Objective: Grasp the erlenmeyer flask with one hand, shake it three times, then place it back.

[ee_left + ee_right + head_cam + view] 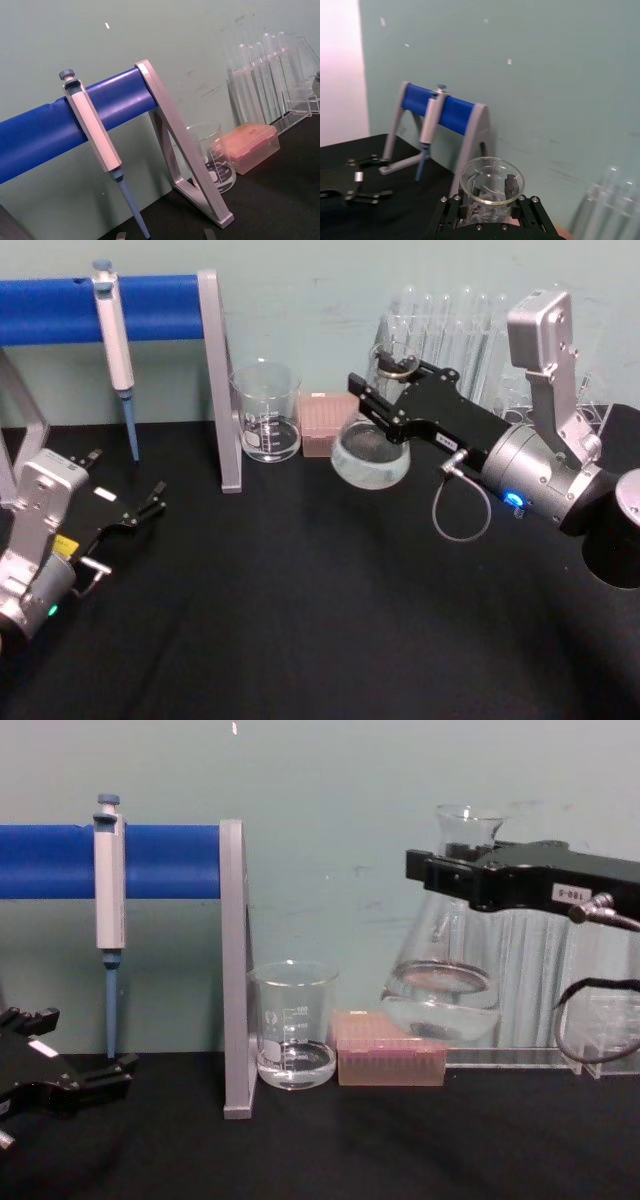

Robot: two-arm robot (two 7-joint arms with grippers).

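The erlenmeyer flask is a clear cone with a wide round base, and it hangs clear of the black table. My right gripper is shut on its narrow neck. From the chest view the flask floats in front of the tube rack, with the right gripper clamped just under the flared mouth. The right wrist view looks down into the flask mouth between the black fingers. My left gripper rests open at the table's left side, also low at the left edge of the chest view.
A glass beaker and a pink tip box stand at the back centre. A rack of test tubes is behind the flask. A pipette hangs on the blue-barred stand at the back left.
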